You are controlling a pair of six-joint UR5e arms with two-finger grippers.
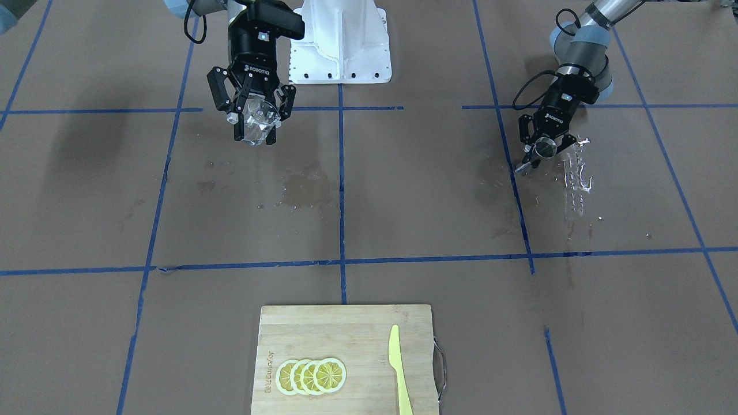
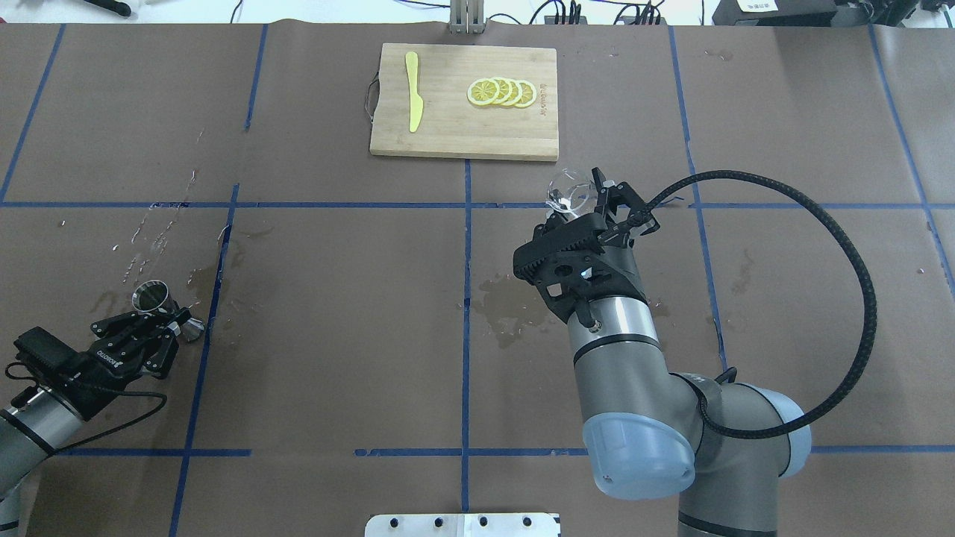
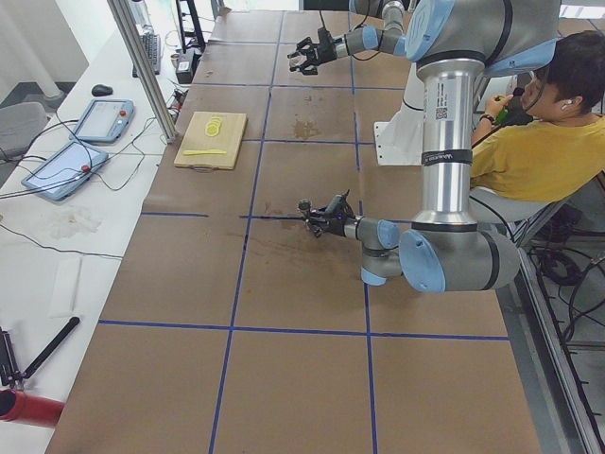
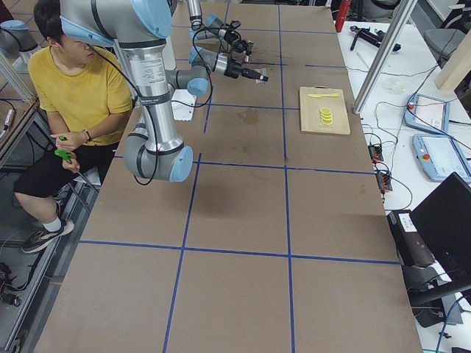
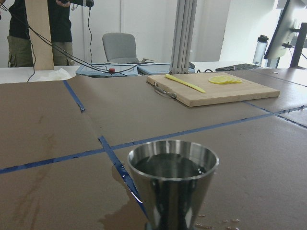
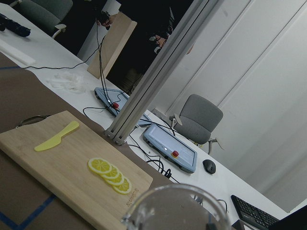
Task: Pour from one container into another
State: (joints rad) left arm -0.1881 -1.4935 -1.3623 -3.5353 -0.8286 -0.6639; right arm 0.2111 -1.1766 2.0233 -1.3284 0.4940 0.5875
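Steel jigger [image 5: 172,182], filled, clamped by left gripper [image 1: 542,153]; clear glass [image 1: 259,115] by right gripper [image 1: 255,128], well apart. Spill likely if tipped early.

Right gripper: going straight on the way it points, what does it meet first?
Probably the aluminium post beyond the cutting board. The right gripper holds the clear cup aloft, so it would likely pass over the board; depth is hard to judge.
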